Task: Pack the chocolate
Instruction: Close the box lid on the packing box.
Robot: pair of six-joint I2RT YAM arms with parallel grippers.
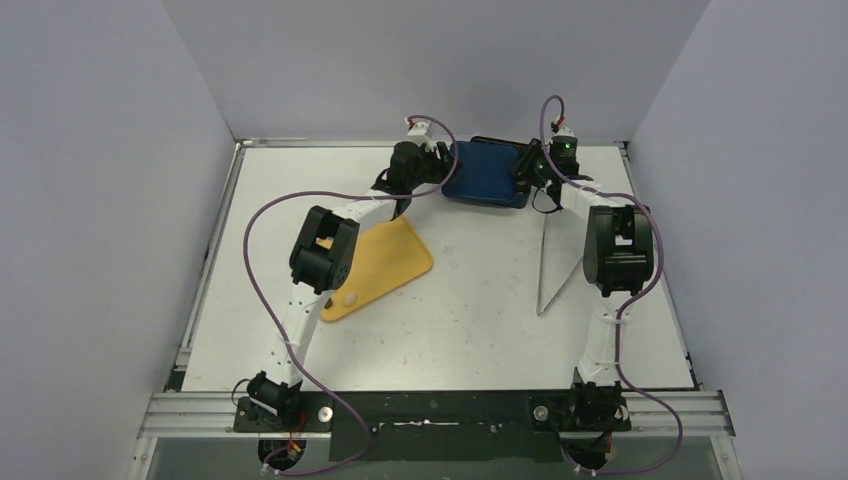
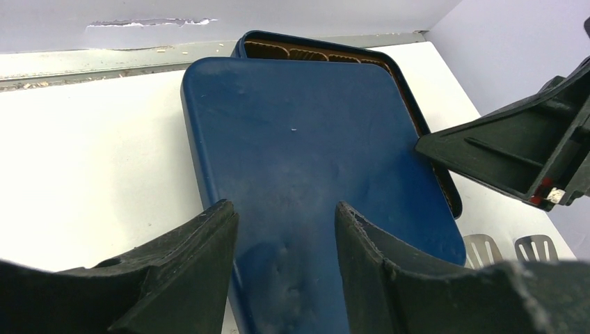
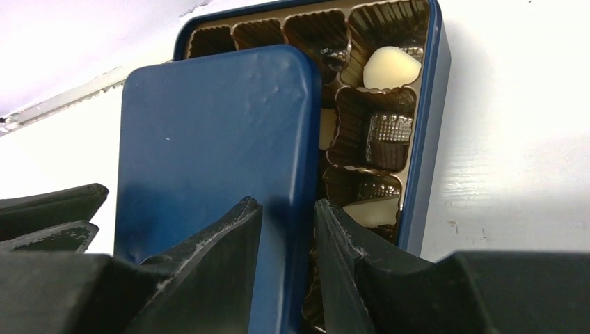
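Observation:
The dark blue box (image 3: pixel 426 139) sits at the back of the table, its brown insert holding chocolate: a white piece (image 3: pixel 391 67) and a dark piece (image 3: pixel 388 139) show in its right-hand cells. The blue lid (image 2: pixel 306 160) lies shifted over the box, covering most of it. My left gripper (image 2: pixel 285 206) hangs open just above the lid's near end. My right gripper (image 3: pixel 287 203) straddles the lid's right edge (image 3: pixel 312 139), one finger over the top, the other inside the box, jaws narrowly apart. One small white piece (image 1: pixel 349 298) lies on the yellow tray (image 1: pixel 390 262).
Metal tongs (image 1: pixel 548 270) lie on the table right of centre, their tips (image 2: pixel 482 248) close to the box's corner. The back wall stands just behind the box. The two grippers face each other across the lid.

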